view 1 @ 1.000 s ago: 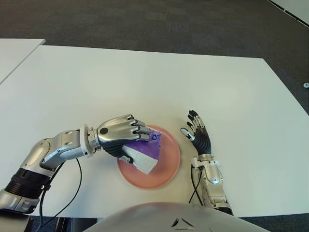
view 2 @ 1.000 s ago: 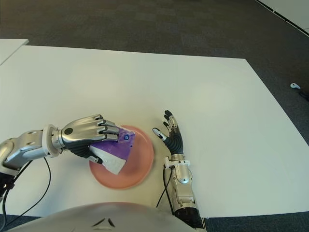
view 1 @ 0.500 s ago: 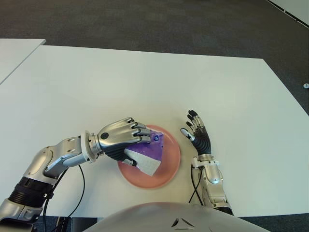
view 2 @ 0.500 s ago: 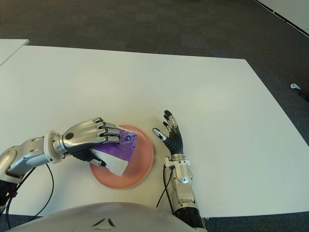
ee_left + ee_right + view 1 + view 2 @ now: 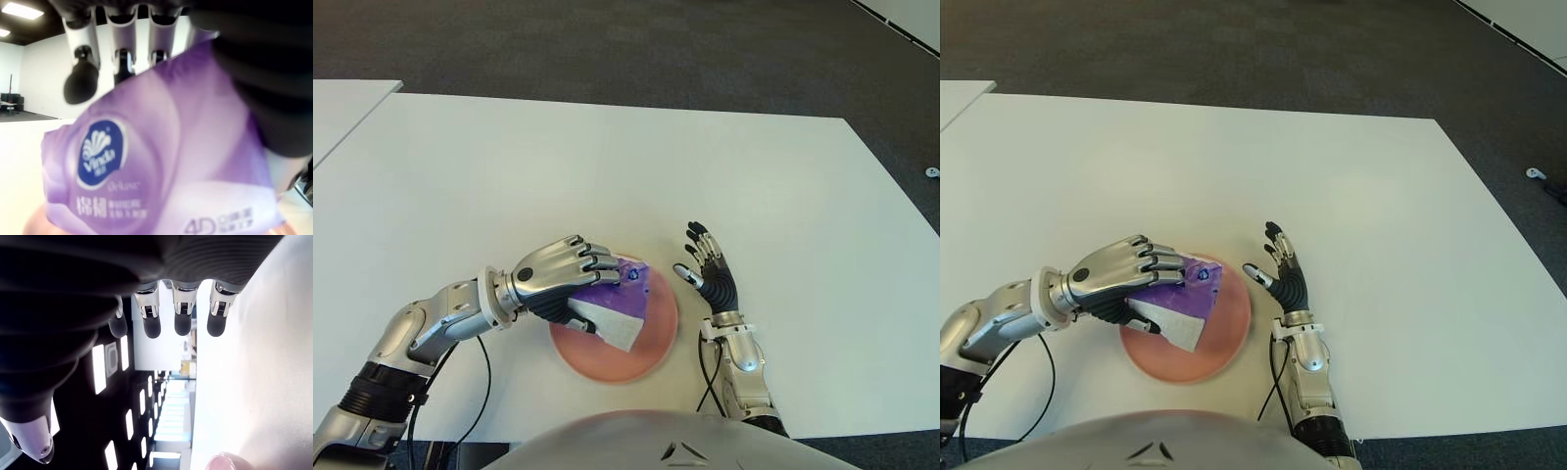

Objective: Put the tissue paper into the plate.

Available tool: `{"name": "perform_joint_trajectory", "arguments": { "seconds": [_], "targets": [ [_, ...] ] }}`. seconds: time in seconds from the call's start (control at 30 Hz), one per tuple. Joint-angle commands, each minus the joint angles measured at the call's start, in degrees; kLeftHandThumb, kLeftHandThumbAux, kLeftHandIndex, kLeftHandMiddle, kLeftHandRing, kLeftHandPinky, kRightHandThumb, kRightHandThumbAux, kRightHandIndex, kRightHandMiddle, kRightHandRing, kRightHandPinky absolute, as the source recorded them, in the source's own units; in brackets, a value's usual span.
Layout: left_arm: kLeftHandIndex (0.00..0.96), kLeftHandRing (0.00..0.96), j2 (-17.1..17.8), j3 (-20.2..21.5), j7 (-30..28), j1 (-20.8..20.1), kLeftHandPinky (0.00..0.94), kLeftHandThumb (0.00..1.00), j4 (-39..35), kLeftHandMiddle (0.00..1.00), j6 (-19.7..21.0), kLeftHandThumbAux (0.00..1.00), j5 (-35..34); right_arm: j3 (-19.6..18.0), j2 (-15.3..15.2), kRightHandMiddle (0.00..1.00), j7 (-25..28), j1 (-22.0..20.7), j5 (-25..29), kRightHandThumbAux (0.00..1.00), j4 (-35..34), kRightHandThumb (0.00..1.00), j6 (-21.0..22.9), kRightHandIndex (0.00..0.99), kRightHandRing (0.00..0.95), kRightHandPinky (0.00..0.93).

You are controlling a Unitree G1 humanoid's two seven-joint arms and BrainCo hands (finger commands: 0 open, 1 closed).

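Left hand (image 5: 560, 277) still grips tissue pack (image 5: 615, 311) over plate (image 5: 656, 343).

Sitting near the front edge of the table (image 5: 607, 157): the plate (image 5: 658, 338). Lying over the plate's left part: the tissue pack (image 5: 617, 313), clasped from the left by the left hand (image 5: 553, 279). Standing just right of the plate: the right hand (image 5: 710, 279).

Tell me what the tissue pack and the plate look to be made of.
The tissue pack, held over the plate by the left hand, looks like thin glossy plastic film: it creases, and its purple print shines. The plate is pink, smooth and matte; plastic or ceramic, I cannot tell. The right hand shows beside the plate's right.
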Motion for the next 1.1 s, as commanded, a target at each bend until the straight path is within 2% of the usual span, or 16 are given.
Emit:
{"name": "perform_joint_trajectory", "arguments": {
  "seconds": [0.03, 0.07, 0.13, 0.27, 0.53, 1.1],
  "targets": [
    [0.197, 0.178, 3.1, -2.5, -4.8, -0.5, 0.127, 0.202, 0.6, 0.216, 1.4, 0.559, 2.9, -0.5, 0.2, 0.0, -0.4, 5.6, 0.4, 0.647, 8.7, 0.0, 6.1, 0.0, 0.0, 0.0],
    [0.126, 0.114, 3.9, -2.9, -5.7, -0.8, 0.081, 0.136, 0.5, 0.138, 1.4, 0.508, 3.6, -0.5, 0.3, 0.0, -0.7, 5.8, 0.3, 0.65, 8.0, 0.0, 7.0, 0.0, 0.0, 0.0],
    [0.064, 0.058, 4.9, -2.9, -6.3, -1.1, 0.041, 0.072, 0.0, 0.07, 1.7, 0.457, 5.0, -0.5, 0.5, 0.0, -1.5, 6.2, -0.1, 0.65, 6.9, 0.0, 8.7, 0.0, 0.0, 0.0],
    [0.013, 0.012, 5.7, -2.6, -6.1, -1.0, 0.008, 0.015, -0.7, 0.014, 2.9, 0.382, 6.6, -0.4, 1.0, 0.0, -2.9, 6.5, -0.7, 0.647, 6.1, 0.0, 9.6, 0.0, 0.0, 0.0],
    [0.0, 0.0, 6.6, -3.0, -6.7, -0.8, 0.0, 0.0, -1.2, 0.0, 4.9, 0.335, 6.1, 0.0, 1.5, 0.0, -3.7, 7.1, -0.4, 0.671, 4.5, 0.0, 10.3, 0.0, 0.0, 0.0],
    [0.0, 0.0, 7.0, -3.1, -7.4, -0.1, 0.0, 0.0, -1.1, 0.0, 7.4, 0.348, 4.0, 0.2, 1.5, 0.0, -3.6, 7.6, -0.3, 0.68, 3.2, 0.0, 11.5, 0.0, 0.0, 0.0]
  ]
}}
